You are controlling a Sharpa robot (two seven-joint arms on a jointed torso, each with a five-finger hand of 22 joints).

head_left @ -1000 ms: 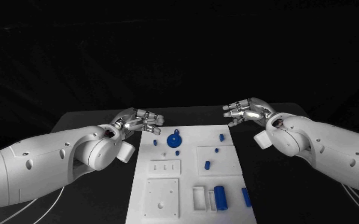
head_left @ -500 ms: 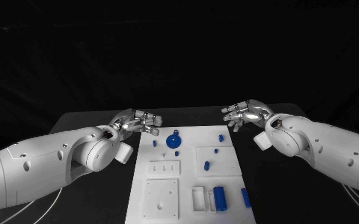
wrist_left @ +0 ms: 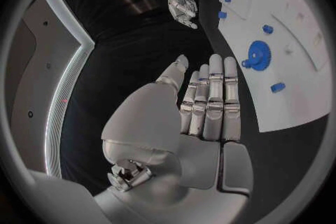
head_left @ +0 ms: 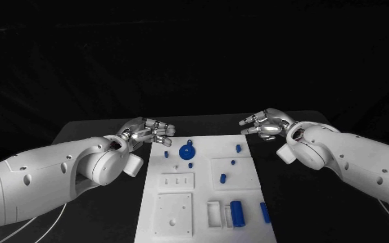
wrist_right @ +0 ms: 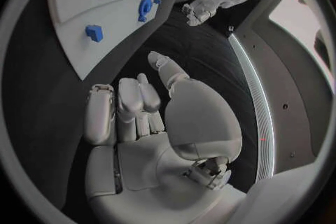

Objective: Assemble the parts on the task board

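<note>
The white task board [head_left: 175, 216] lies in the middle of the black table. On it are a blue gear [head_left: 187, 153], small blue pegs [head_left: 238, 148] and two blue cylinders [head_left: 238, 211] near the front. My left hand [head_left: 150, 130] hovers off the board's far left corner, empty; in the left wrist view its fingers [wrist_left: 212, 98] lie straight, side by side, beside the gear [wrist_left: 257, 59]. My right hand [head_left: 263, 123] hovers off the far right corner, also empty, its fingers [wrist_right: 129, 103] partly bent and the thumb held apart.
White raised blocks [head_left: 179, 181] and an open white box [head_left: 215, 215] sit on the board. Black table [head_left: 316, 209] lies on both sides of the board. Each wrist view shows the other hand across the table: the right hand [wrist_left: 182, 8] and the left hand [wrist_right: 198, 11].
My right hand's fingers have bent inward from a spread pose, and the hand has moved slightly at about the same height. My left hand has barely moved. Nothing on the board has shifted.
</note>
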